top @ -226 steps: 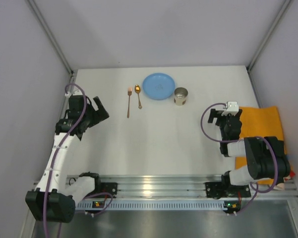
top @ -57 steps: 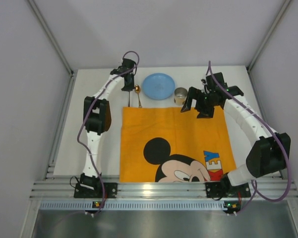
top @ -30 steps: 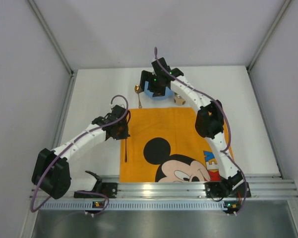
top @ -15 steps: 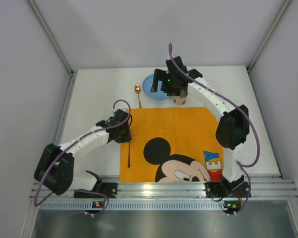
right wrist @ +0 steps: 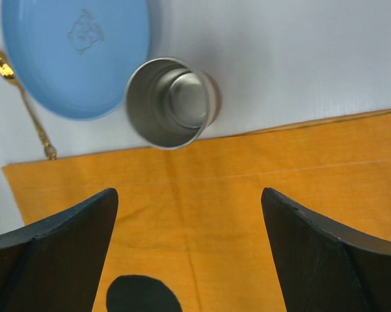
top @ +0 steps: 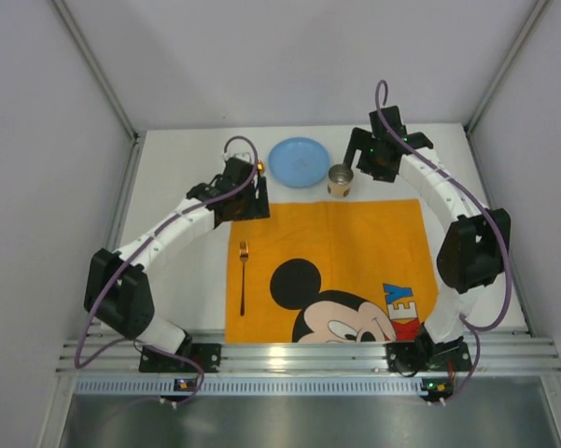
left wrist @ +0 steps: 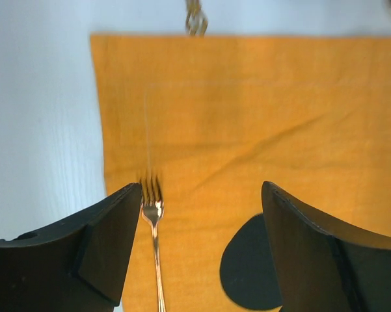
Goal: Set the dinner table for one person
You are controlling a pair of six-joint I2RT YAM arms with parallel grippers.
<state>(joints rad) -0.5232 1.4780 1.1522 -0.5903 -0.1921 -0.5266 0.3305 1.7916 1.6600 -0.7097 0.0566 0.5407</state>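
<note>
On the white dinner table point(top: 201, 303) lies an orange Mickey Mouse placemat point(top: 355, 252). A fork point(top: 243, 276) rests lengthwise along the mat's left side, tines pointing away from the arms; nothing holds it. My left gripper point(top: 247, 202) hovers open above the mat's far left corner; in its wrist view the fork point(left wrist: 153, 218) lies by the left finger point(left wrist: 107, 244), jaws wide apart point(left wrist: 202, 192). Behind the mat stand a blue plate point(top: 299, 161), a metal cup point(top: 340, 180) and a gold spoon point(right wrist: 19, 91). My right gripper point(top: 378, 161) hangs open just right of the cup point(right wrist: 172, 101).
Grey walls close in the table on three sides. The arms' bases sit on an aluminium rail point(top: 299, 355) at the near edge. The spoon's handle end point(left wrist: 195, 19) lies just past the mat's far edge, next to the plate point(right wrist: 78, 52).
My left gripper has opened, left the fork on the mat's left side, and moved away toward the far corner. My right gripper swung right, from above the plate to beside the cup.
</note>
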